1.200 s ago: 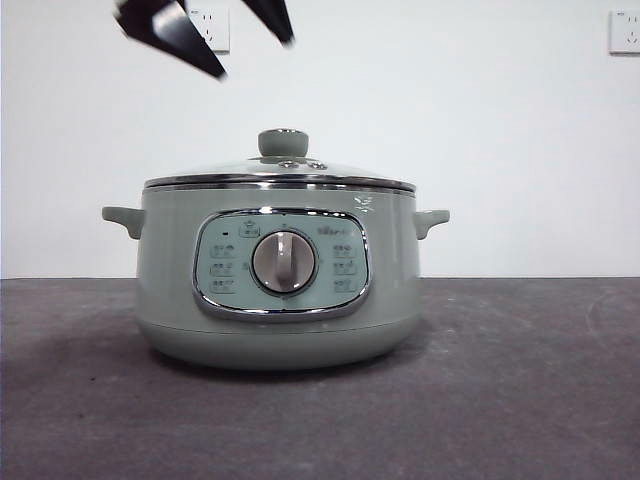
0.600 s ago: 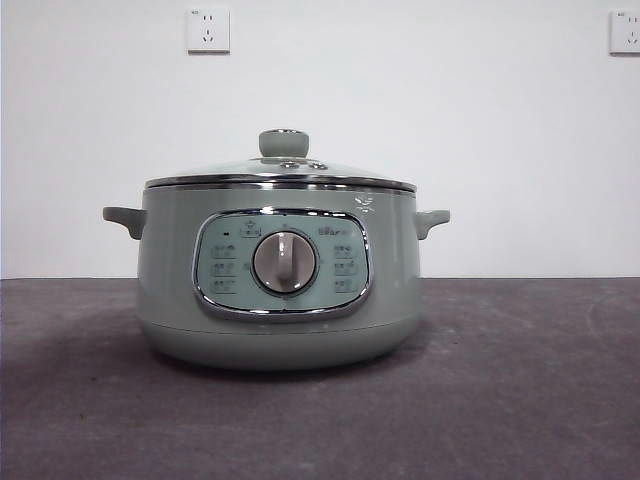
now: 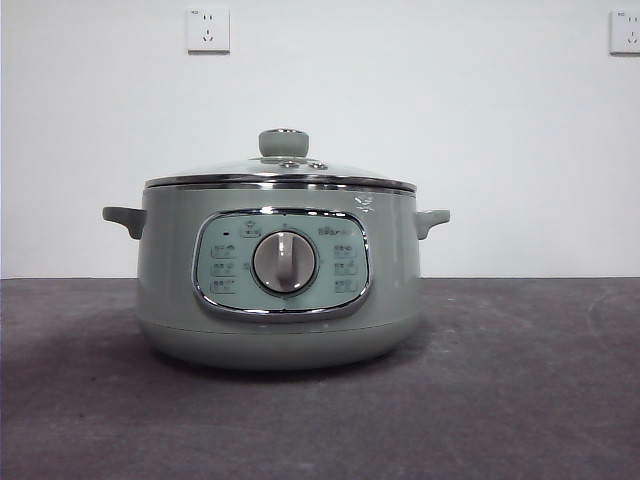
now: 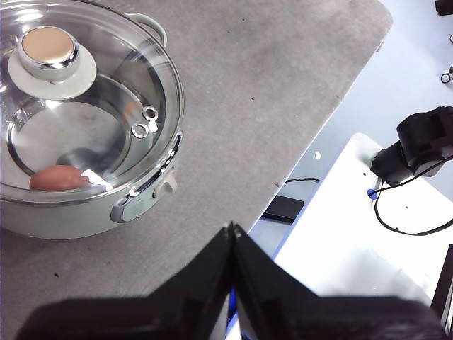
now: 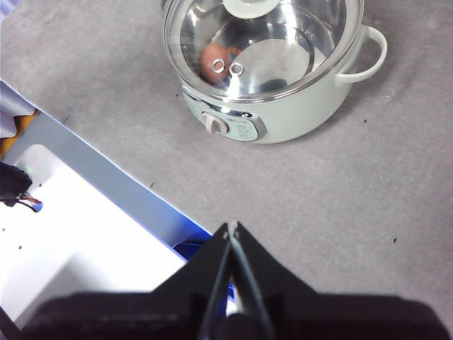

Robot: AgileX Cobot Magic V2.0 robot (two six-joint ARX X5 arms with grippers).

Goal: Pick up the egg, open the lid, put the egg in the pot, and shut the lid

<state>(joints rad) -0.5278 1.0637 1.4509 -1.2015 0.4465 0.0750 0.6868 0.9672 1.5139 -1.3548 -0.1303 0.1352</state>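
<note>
The pale green pot (image 3: 278,290) stands on the grey table with its dial facing the front view. The glass lid (image 3: 280,172) sits closed on it, its green knob (image 3: 284,142) on top. Through the glass, the reddish-brown egg (image 4: 59,178) lies on the pot's steel floor; it also shows in the right wrist view (image 5: 214,54). My left gripper (image 4: 232,228) is shut and empty, high above the table's edge, well away from the pot (image 4: 92,212). My right gripper (image 5: 231,227) is shut and empty, high over the table's edge, away from the pot (image 5: 283,113). Neither gripper shows in the front view.
The grey table (image 3: 520,380) stretches to both sides of the pot. Two wall sockets (image 3: 208,29) sit on the white wall behind. A white surface (image 4: 354,234) with black cables and gear lies beyond the table's edge.
One second ago two black jaw tips showed at the top left of the front view; they have gone up out of view. The pot and lid have not moved.
</note>
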